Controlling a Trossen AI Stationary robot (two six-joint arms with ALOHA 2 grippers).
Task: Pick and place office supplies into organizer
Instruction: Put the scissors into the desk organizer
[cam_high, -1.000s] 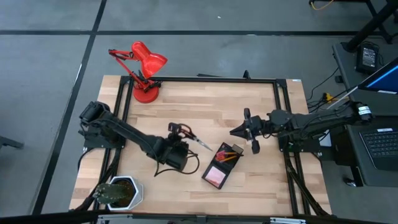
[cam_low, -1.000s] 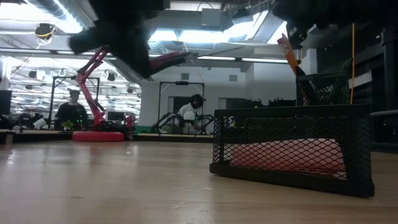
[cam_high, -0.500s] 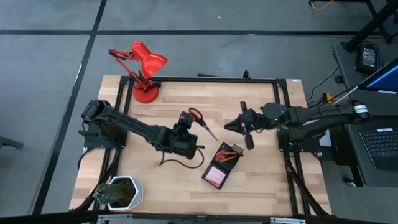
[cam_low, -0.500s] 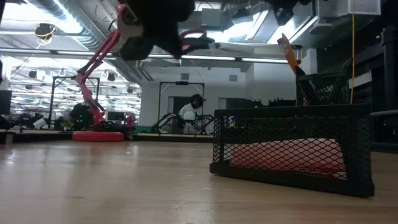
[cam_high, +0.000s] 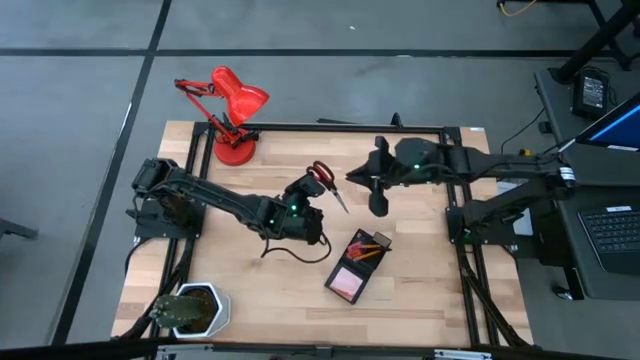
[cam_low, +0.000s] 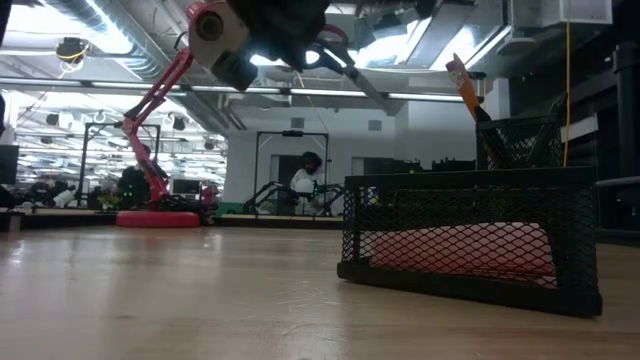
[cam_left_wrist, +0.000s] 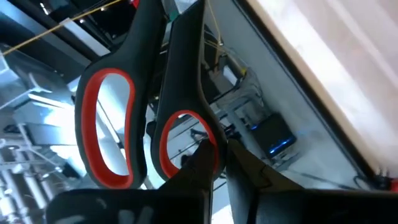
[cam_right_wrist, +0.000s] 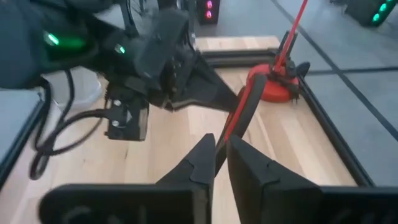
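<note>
The red-handled scissors (cam_high: 328, 187) hang in the air over the middle of the table, handles toward the far edge and blades (cam_low: 365, 82) slanting down toward the organizer. My left gripper (cam_high: 310, 190) is shut on them. My right gripper (cam_high: 350, 181) hovers level just to their right, slightly open, with its tip close to the scissors. The organizer (cam_high: 332, 272), a black mesh tray, rests flat on the table. It holds a pink sticky-note pad (cam_high: 346, 281) and orange pencils (cam_high: 371, 249). One pencil (cam_low: 462, 80) stands up from the taller compartment. My left gripper pinches the rim of one handle loop (cam_left_wrist: 208, 144) of the scissors between its two fingers (cam_left_wrist: 245, 177). It comes from the table's left side, slanting upward. The scissors are lifted clear of the table and stick out past the fingertips, both red-lined loops showing in the left wrist view.
A red desk lamp (cam_high: 235, 110) stands at the far left corner. A potted plant in a white pot (cam_high: 196, 308) sits at the near left corner. A black frame rail (cam_high: 330, 127) runs along the far edge. Bare wood lies between the organizer and the near edge.
My left gripper has carried the scissors up and toward the far right, turning them so the handles point toward the far edge. My right gripper has moved left and toward the far edge, closing in on the scissors. The organizer has stayed put.
</note>
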